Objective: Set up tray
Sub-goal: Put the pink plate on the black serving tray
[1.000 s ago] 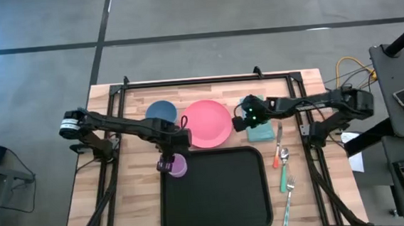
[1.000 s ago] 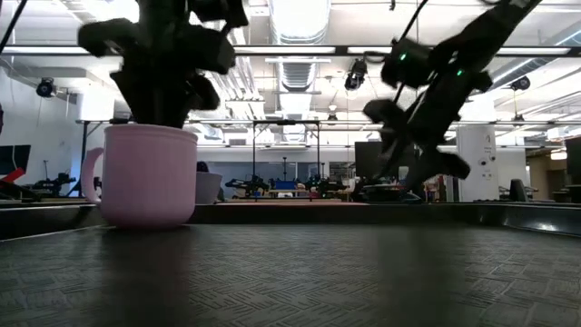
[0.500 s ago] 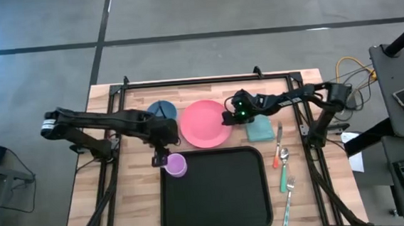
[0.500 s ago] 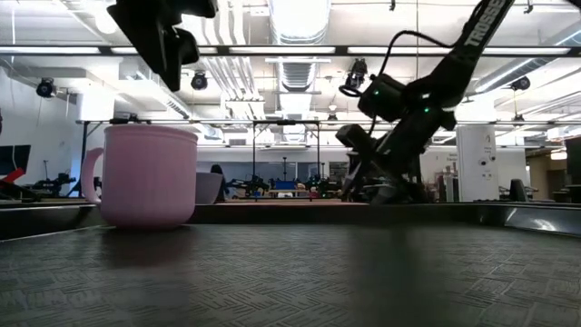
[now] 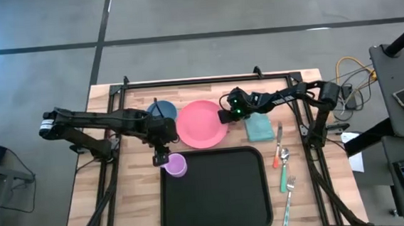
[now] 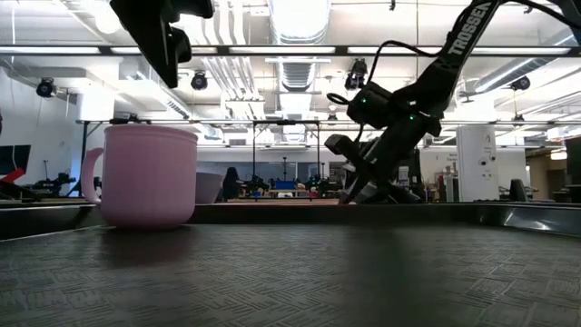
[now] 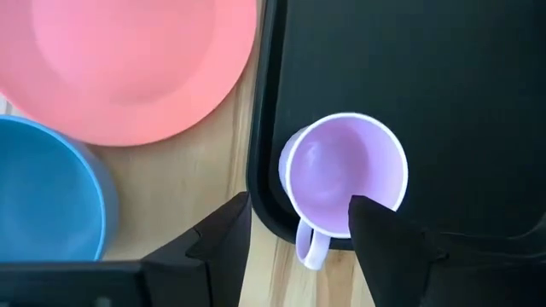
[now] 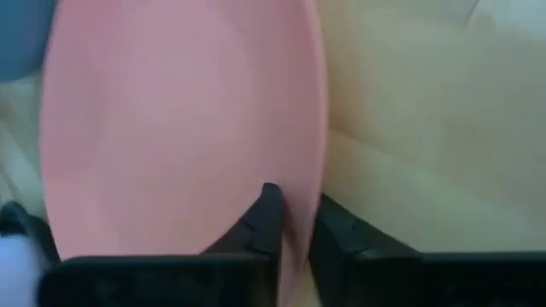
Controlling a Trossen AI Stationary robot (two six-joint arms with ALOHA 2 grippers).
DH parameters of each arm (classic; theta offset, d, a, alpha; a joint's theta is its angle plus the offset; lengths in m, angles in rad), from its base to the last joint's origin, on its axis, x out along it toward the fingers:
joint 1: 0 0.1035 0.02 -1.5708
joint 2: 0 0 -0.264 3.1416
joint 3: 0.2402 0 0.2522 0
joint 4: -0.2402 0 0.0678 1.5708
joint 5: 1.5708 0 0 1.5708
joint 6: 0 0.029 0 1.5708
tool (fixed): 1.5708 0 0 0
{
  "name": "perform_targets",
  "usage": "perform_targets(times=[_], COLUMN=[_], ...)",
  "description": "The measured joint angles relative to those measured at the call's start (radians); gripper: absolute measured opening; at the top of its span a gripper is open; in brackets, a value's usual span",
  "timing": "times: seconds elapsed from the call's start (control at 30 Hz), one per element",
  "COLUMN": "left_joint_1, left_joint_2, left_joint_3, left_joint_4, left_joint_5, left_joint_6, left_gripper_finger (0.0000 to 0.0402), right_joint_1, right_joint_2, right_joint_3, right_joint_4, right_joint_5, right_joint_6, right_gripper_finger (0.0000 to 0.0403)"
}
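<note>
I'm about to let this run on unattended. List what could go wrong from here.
1. The right pincer grips only the pink plate's thin rim; the plate could slip or tilt when lifted.
2. The purple mug sits in the tray's corner nearest the plate; a plate swung in could knock it.
3. The open left pincer hovers over the mug, in the plate's likely way.

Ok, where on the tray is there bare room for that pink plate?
The tray is bare except its far-left corner, where the purple mug stands under the open left hand. Its middle, right side and near half are free. Behind the tray it is crowded: pink plate pinched by the right hand, blue bowl, teal napkin.
</note>
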Motion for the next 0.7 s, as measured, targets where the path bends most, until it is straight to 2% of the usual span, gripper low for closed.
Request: perform_targets(times=[0.2, 0.4, 0.6, 0.7], left_joint_1=[0.0, 0.0, 0.0, 0.0], left_joint_2=[0.0, -0.001, -0.01, -0.032], left_joint_3=[0.0, 0.0, 0.0, 0.0], left_joint_4=[-0.032, -0.054, -0.078, -0.105], left_joint_5=[0.0, -0.007, -0.114, -0.209], left_joint_6=[0.0, -0.003, -0.019, -0.001], left_gripper_finger=[0.0178, 0.0178, 0.0178, 0.0178], right_joint_1=[0.002, 0.014, 0.035, 0.07], right_joint_2=[-0.09, -0.325, -0.617, -0.712], right_joint_3=[0.0, -0.006, -0.011, -0.012], right_joint_4=[-0.052, -0.293, -0.431, -0.519], right_joint_5=[0.028, -0.032, -0.122, -0.181], right_joint_6=[0.003, -0.028, 0.065, 0.121], right_gripper_finger=[0.0011, 0.0008, 0.0008, 0.0008])
